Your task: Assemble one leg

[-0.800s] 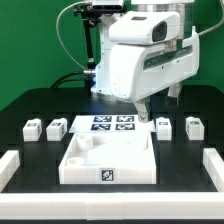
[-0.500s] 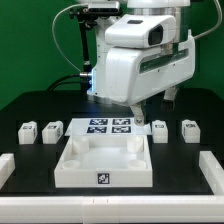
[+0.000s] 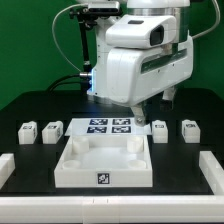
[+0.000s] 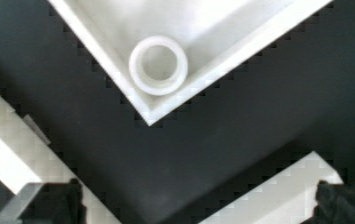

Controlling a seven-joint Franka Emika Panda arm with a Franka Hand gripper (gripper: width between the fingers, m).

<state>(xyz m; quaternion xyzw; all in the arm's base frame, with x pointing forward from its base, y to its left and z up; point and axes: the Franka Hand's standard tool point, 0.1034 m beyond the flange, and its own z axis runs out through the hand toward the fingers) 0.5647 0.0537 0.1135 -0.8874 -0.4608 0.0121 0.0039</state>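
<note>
Four legs, small white blocks with square markers, stand on the black table in the exterior view: two at its left (image 3: pixel 29 131) (image 3: pixel 53 129) and two at its right (image 3: pixel 160 130) (image 3: pixel 188 130). The large white tray-like piece (image 3: pixel 72 165) lies in front of the middle. My gripper (image 3: pixel 150 108) hangs under the big white wrist, above the table just off the tray's near right corner. In the wrist view my gripper (image 4: pixel 192 205) is open and empty, its dark fingertips (image 4: pixel 41 205) far apart over bare black table. No leg shows there, only the tray's corner with a round socket (image 4: pixel 158 62).
The marker board (image 3: pixel 108 126) lies flat behind the tray, between the two pairs of legs. White rails run along the table's front (image 3: pixel 110 207), left (image 3: pixel 8 165) and right (image 3: pixel 214 168). White strips cross the wrist view's corners (image 4: pixel 284 190).
The whole exterior picture sits slightly further left and lower than 0.8 s ago. No part has moved relative to the others, and nothing differs from 0.5 s ago.
</note>
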